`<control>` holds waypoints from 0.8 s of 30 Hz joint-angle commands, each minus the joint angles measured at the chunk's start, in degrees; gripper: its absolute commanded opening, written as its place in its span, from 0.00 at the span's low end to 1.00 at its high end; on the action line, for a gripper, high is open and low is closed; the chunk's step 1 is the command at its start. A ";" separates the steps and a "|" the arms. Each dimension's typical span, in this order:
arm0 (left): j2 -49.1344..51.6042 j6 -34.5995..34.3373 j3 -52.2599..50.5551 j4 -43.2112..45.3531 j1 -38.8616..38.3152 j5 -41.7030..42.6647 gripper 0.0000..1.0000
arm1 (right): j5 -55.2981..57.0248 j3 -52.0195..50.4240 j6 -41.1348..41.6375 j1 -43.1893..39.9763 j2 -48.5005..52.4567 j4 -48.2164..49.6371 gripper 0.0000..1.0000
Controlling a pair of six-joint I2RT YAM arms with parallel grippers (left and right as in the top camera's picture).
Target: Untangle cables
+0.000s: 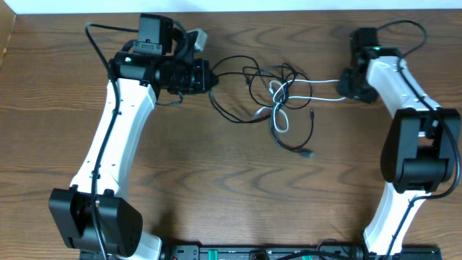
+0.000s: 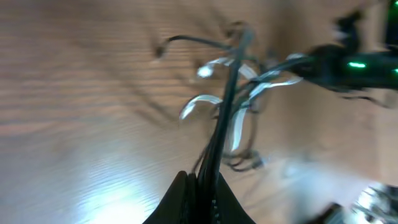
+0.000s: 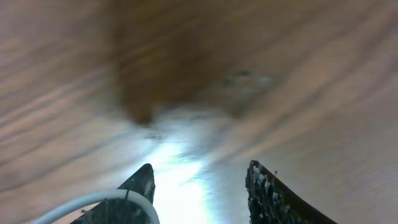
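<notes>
Above the table (image 1: pixel 216 188), cables (image 1: pixel 278 101) hang knotted; left fingers (image 2: pixel 179 200) pinch black strands (image 2: pixel 219 134); right fingers (image 3: pixel 268 198) stand apart beside white cord (image 3: pixel 93 198).

Motion-blurred cables (image 2: pixel 227 106) and tabletop (image 3: pixel 186 74); white cable (image 3: pixel 87 199) cut by lower edge

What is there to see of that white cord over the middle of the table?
The white cord is thin, smooth and looks plastic-coated. It hangs above the wooden table, coiled in small loops and tangled among black cords. One strand runs off to the right gripper, curving past one of its open fingers.
</notes>
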 commanded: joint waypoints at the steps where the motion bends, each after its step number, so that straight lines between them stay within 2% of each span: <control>1: -0.26 -0.52 1.33 -1.51 1.36 -11.13 0.07 | 2.91 -0.09 -2.34 -2.25 0.61 -1.05 0.44; 14: -0.26 -1.07 1.29 -6.73 1.36 -35.41 0.07 | 10.10 -0.09 -3.28 -8.98 0.61 -4.85 0.46; 17: -0.26 -2.84 1.29 -7.06 2.01 -38.45 0.07 | 9.97 -0.09 -3.28 -11.06 0.61 -5.44 0.46; 24: -0.26 -3.56 1.27 -7.15 6.12 -38.66 0.07 | 5.18 -0.09 -3.65 -14.05 0.61 -5.84 0.44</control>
